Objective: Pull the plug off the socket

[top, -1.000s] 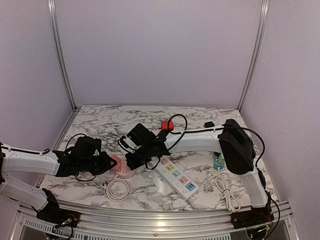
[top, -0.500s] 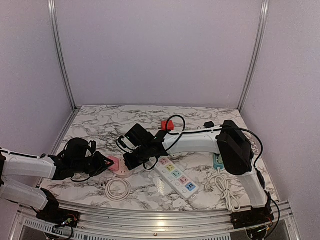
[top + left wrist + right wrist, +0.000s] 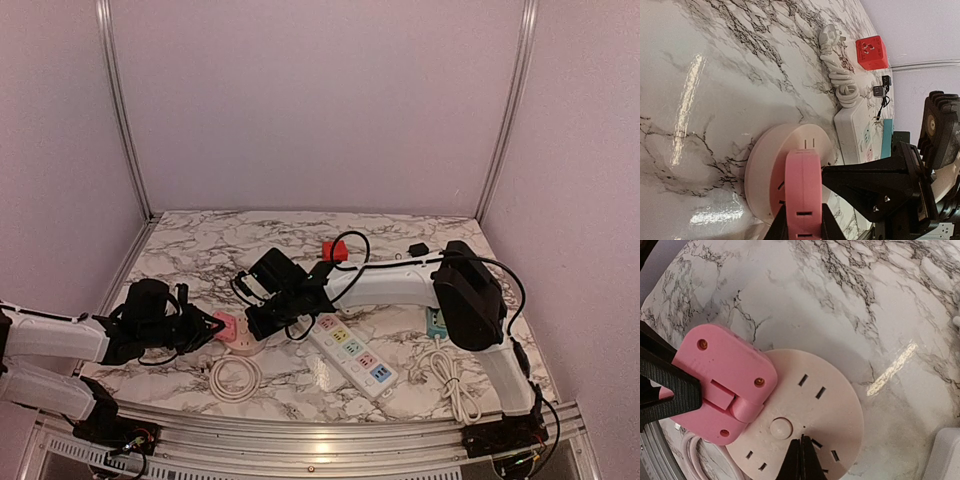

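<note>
A pink plug (image 3: pixel 222 324) stands at the left edge of the round pale-pink socket (image 3: pixel 250 345). My left gripper (image 3: pixel 207 328) is shut on the plug from the left. In the left wrist view the plug (image 3: pixel 802 187) is clamped between both black fingers (image 3: pixel 778 226), in front of the socket disc (image 3: pixel 765 165). My right gripper (image 3: pixel 801 446) is shut, its tips pressed down on the socket face (image 3: pixel 825 410). The plug (image 3: pixel 722 385) overlaps the socket's rim there. Its pins are hidden.
A white power strip (image 3: pixel 352 352) lies right of the socket. A coiled white cable (image 3: pixel 238 378) lies in front of it. A red cube (image 3: pixel 334 250) and a small black adapter (image 3: pixel 418 249) sit farther back. A teal block (image 3: pixel 437 322) and a bundled cable (image 3: pixel 455 385) are at the right.
My left arm has drawn back to the left, and the pink plug has shifted a little left with it. The right gripper stays pressed on the socket.
</note>
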Motion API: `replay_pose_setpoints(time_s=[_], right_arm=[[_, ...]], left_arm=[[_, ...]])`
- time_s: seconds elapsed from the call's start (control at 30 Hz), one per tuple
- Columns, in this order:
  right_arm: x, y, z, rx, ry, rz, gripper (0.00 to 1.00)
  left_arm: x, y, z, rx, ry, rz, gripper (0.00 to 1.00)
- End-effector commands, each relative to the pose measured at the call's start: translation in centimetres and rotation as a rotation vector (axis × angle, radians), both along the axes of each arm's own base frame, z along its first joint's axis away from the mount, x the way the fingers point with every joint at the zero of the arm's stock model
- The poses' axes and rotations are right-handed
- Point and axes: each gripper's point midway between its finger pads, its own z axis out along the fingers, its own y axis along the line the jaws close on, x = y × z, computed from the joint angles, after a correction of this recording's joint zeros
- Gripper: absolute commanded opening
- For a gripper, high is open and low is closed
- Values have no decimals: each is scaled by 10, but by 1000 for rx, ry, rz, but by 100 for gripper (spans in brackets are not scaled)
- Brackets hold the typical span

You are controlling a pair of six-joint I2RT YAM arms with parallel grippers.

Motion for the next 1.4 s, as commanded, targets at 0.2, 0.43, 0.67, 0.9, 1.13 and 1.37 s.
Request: replay_pose_setpoints(time_s=[0.2, 0.43, 0.67, 0.9, 1.13, 1.37], right_arm=[[-21, -42, -86, -240, 111, -18, 0], [-21, -41, -86, -237, 109, -17, 0], [-19, -37, -83, -226, 108, -18, 0], [-17, -35, -82, -227, 103, -21, 0], [-13, -34, -72, -213, 91, -28, 0], [-1, -19, -28, -119, 57, -32, 0]], left_arm=[[13, -19, 69, -181, -196, -65, 0], [11, -26, 74, -210, -209, -100, 0], [10, -29, 77, -222, -218, -125, 0], [8, -36, 80, -268, -214, -152, 0], [13, -25, 62, -181, -173, -96, 0], [21, 12, 48, 75, -139, 16, 0]])
